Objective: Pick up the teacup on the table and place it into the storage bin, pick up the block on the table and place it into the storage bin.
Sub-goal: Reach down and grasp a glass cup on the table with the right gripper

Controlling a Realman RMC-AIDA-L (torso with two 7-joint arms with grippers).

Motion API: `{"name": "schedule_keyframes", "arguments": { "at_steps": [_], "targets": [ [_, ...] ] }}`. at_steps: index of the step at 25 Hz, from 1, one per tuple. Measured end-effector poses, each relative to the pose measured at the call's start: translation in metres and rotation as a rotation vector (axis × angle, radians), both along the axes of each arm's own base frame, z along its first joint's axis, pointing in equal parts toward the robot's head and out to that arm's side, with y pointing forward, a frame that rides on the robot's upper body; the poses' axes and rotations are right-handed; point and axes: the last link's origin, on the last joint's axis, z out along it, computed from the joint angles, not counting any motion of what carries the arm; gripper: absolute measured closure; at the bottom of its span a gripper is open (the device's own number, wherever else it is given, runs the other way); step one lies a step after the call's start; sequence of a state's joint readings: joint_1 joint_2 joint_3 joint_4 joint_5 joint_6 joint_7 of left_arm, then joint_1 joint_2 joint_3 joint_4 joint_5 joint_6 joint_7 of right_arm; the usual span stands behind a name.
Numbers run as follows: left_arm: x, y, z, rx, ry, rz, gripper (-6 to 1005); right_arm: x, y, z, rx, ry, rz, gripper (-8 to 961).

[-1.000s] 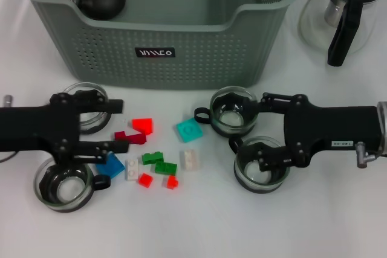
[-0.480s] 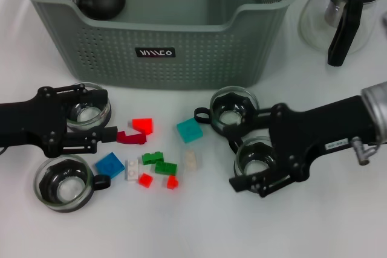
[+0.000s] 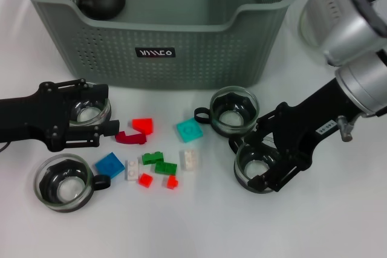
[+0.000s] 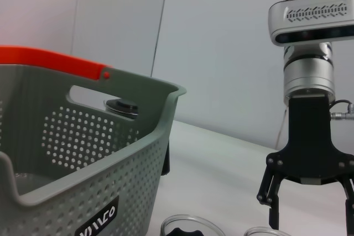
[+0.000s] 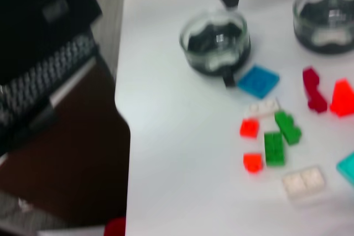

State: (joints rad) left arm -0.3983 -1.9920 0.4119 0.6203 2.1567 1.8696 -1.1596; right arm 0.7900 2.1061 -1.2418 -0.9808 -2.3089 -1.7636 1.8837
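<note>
Your right gripper [image 3: 264, 160] hovers above a clear glass teacup [image 3: 259, 168], jaws spread, not clamped. Left gripper [image 3: 103, 116] gapes above another by the perforated grey-green storage bin [image 3: 181, 52]. Glossy plastic blocks [image 3: 158, 162] lie between.

Head view: high, angled steeply down, near the white table [image 3: 199, 228].
Left wrist view: low, level, close beside the grey-green perforated plastic storage bin [image 4: 83, 164].
Right wrist view: above, looking down; shares scattered coloured plastic blocks [image 5: 276, 142] with head view.
</note>
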Motion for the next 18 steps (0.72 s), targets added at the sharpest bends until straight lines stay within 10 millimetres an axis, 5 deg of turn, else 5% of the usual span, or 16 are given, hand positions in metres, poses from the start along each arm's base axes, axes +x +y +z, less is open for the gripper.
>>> {"name": "schedule_keyframes", "arguments": {
  "at_steps": [18],
  "targets": [
    [0.002, -0.001, -0.005, -0.002, -0.012, 0.006, 206, -0.016, -0.011, -0.026, -0.09, -0.286, 0.145, 90]
  ]
}}
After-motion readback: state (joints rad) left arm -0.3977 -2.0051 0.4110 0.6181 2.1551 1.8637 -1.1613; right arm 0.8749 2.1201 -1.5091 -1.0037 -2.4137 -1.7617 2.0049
